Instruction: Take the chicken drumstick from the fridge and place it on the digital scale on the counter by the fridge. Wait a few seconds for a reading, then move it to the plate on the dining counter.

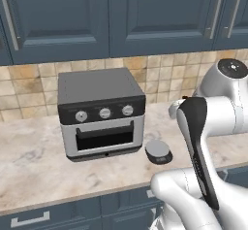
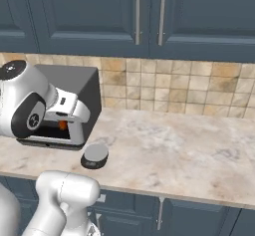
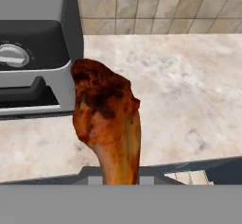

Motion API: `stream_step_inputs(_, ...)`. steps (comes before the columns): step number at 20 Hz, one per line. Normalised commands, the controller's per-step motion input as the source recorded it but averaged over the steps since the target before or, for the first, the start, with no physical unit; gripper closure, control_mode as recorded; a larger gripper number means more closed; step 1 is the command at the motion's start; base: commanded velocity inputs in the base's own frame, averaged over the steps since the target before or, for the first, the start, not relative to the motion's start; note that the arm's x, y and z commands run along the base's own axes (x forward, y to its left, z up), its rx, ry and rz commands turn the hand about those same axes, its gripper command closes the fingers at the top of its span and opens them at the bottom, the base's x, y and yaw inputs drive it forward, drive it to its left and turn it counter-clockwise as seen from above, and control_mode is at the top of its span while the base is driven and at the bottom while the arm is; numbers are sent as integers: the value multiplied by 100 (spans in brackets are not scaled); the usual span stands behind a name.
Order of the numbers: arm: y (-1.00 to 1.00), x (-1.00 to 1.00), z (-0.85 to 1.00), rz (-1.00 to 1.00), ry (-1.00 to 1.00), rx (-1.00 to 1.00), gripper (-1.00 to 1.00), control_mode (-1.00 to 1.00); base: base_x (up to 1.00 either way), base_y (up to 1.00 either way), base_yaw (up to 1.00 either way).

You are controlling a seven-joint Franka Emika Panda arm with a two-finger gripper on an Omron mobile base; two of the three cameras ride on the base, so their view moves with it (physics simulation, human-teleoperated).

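Gripper (image 3: 120,183) pinches the chicken drumstick (image 3: 106,119) by its thin bone end above the counter (image 3: 189,90), toaster oven (image 3: 33,57) at 10 o'clock; looks light, stiff, greasy, so grip the bone.

The toaster oven (image 1: 100,112) stands by the back wall of the bench (image 2: 189,155). The small scale (image 1: 159,150) sits just beside it near the front edge. The right half is open.

Even, soft rendered light; faint shadows, slightly blurry, no glare.
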Motion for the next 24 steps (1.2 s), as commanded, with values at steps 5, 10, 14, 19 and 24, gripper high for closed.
stream_step_inputs(5, 0, 0, 0, 0, 0, 0, 100, 100, 6, 0, 0)
stream_step_inputs(10, 0, 0, 0, 0, 0, 0, 100, 100, 0, 0, 0)
stream_step_inputs(14, 0, 0, 0, 0, 0, 0, 100, 100, 0, 0, 0)
stream_step_inputs(19, 0, 0, 0, 0, 0, 0, 100, 100, 0, 0, 0)
stream_step_inputs(24, 0, 11, -13, 0, 1, 2, 100, -100, 0, 0, 0)
